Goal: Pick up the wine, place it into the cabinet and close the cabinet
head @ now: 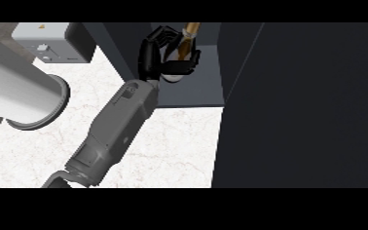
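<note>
Right at the bottom there's the white marbled counter top (173, 141). The grey left forearm (115, 131) comes in at the lower left corner and runs diagonally up across it. Just left of the arm sits a big shiny metal cylinder (25, 97) with a dark rim, standing upright as far as I can tell. Pretty much the whole right side is the tall dark cabinet door (302, 102), standing open. Further up, the black left hand (152, 53) is inside the dark open cabinet (208, 78). Its fingers and thumb are curled around a pale wine bottle (188, 46) with a golden-brown neck that points away and slightly right. Can't tell if the bottle's base touches the cabinet floor. Way back in the top left corner is a light grey boxy appliance (50, 41).
</note>
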`<act>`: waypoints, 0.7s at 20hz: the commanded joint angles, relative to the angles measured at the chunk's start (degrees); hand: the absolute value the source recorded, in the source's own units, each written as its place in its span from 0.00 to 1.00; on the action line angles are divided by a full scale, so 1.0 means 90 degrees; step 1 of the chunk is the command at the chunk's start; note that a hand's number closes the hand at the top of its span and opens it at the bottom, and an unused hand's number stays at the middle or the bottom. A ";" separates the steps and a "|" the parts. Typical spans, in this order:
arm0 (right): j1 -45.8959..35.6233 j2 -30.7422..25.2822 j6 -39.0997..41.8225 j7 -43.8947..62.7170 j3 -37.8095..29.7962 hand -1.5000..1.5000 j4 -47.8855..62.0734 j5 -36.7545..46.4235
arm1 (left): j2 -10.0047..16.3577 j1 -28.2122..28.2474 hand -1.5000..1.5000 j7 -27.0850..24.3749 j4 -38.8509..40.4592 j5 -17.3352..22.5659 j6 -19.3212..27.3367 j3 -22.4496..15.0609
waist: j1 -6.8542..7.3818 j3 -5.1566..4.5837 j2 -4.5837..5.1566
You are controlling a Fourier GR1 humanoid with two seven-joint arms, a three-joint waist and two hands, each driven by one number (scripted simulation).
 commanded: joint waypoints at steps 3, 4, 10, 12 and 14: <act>-0.0050 0.0080 -0.0042 0.0236 0.0267 0.00 -0.0245 -0.0209 | -0.0033 -0.0576 1.00 -0.0692 0.0690 0.0278 0.0526 -0.0166 | -0.0149 -0.0002 0.0032; 0.0310 0.0014 0.0143 -0.0060 0.0011 0.00 -0.0269 -0.0476 | -0.0034 -0.0539 1.00 -0.0809 0.0855 0.0182 0.0236 0.0151 | -0.0068 0.0003 0.0020; 0.0257 -0.0020 0.0154 0.0146 -0.0115 0.00 -0.0552 -0.0738 | -0.0034 -0.0937 1.00 -0.1013 0.1357 0.0314 0.0491 0.0223 | -0.0179 0.0003 0.0032; 0.0132 0.0201 -0.0054 0.0151 0.0304 0.00 -0.0451 -0.0187 | -0.0022 -0.1097 1.00 -0.1169 0.1743 0.0139 0.0086 0.0579 | -0.0108 -0.0001 0.0047; 0.0241 0.0068 0.0056 0.0124 0.0073 0.00 -0.0419 -0.0336 | -0.0033 -0.1286 1.00 -0.0960 0.1889 0.0348 0.0138 0.0748 | -0.0162 0.0001 0.0053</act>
